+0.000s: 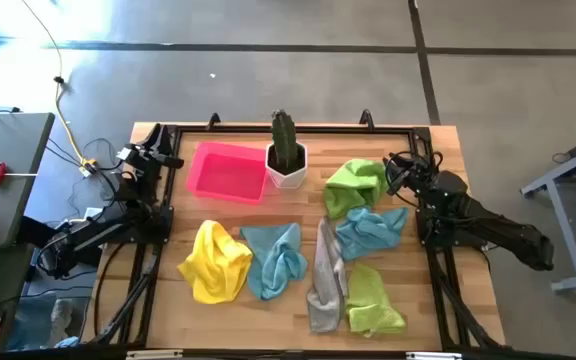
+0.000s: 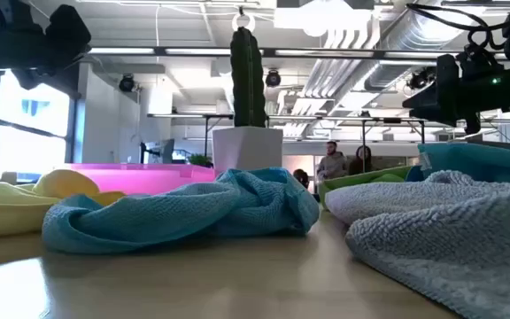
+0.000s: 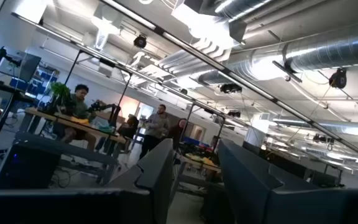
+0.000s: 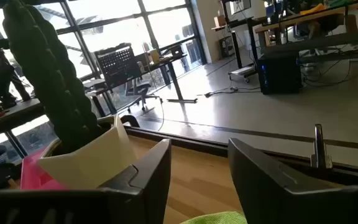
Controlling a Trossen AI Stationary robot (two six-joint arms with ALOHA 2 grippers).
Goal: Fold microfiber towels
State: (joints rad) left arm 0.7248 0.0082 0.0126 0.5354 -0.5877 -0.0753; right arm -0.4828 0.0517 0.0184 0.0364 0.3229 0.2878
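Table (image 1: 468,300); grey towel (image 1: 324,285) partly buried.

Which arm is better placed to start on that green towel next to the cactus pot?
Probably the right. The right gripper hovers, jaws open, beside the lime green towel; the left gripper waits beyond the pink tray.

I have both arms raised and parked at the far corners of the surface. My left end effector (image 3: 194,180) sits at the far left, fingers parted with nothing between them. My right end effector (image 4: 199,177) hangs at the far right, also parted and unloaded.
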